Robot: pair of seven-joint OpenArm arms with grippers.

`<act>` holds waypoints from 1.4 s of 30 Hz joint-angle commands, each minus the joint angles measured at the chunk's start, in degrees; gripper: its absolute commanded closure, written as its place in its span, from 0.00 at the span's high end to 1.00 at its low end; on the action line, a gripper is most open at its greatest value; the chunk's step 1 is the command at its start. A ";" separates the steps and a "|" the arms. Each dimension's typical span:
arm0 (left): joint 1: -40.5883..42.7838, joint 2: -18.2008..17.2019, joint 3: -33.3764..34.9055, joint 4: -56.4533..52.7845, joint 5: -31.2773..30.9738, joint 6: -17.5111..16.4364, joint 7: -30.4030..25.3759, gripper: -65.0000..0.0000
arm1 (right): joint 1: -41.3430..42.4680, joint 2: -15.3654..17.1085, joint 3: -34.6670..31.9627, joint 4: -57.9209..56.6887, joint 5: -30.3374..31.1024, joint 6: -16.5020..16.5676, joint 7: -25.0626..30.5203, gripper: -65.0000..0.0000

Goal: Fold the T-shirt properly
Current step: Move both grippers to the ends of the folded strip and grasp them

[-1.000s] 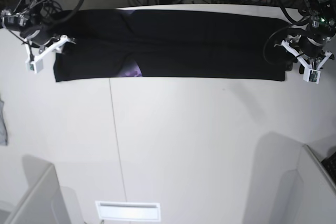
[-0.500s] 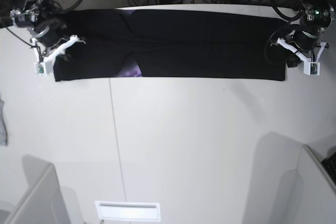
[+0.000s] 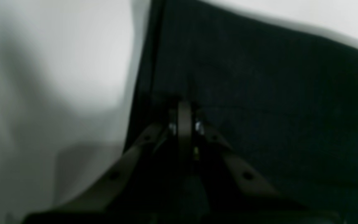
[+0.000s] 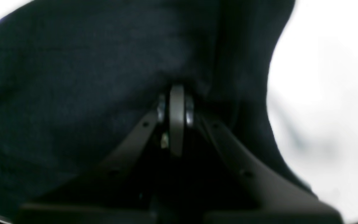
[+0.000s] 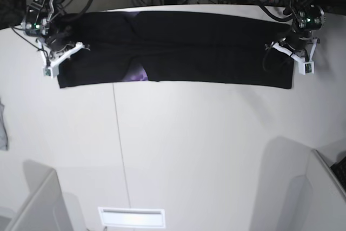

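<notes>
On table [image 5: 189,144], one T-shirt [image 5: 205,47], two clamped grippers

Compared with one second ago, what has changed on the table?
Both grippers moved in onto the short ends of the T-shirt and shut on the cloth: the left gripper at the base view's right end, the right gripper at its left end. The shirt stays a long folded band, barely shifted.

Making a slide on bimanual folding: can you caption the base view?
Both hands, left hand and right hand, shut on opposite ends of the black T-shirt stretched across the white table.
</notes>
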 commanded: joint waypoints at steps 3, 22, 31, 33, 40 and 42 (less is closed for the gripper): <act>-0.28 -0.03 2.45 -4.45 4.84 0.24 -2.94 0.00 | 1.70 0.48 0.05 -2.80 -0.90 0.15 0.52 0.00; -19.98 -0.11 1.22 -19.13 19.26 0.24 -3.91 0.00 | 21.13 0.92 0.05 -21.70 -1.16 -0.28 3.42 0.00; -24.55 -0.91 1.22 -20.89 20.22 0.24 -3.73 0.00 | 27.02 -1.02 0.05 -24.87 -7.93 -0.20 5.00 0.00; -24.55 -0.91 1.22 -19.22 20.14 0.24 -3.73 0.00 | 27.29 -1.37 0.05 -23.20 -8.11 -0.20 3.77 0.00; -24.46 -0.99 1.22 -13.68 20.05 0.24 -3.65 0.00 | 27.29 -2.78 0.14 -12.56 -7.93 -0.11 -2.47 0.00; -24.46 -0.91 1.22 -11.04 19.96 0.24 -3.65 0.00 | 27.29 -2.86 0.14 -9.84 -7.93 -0.11 -3.96 0.00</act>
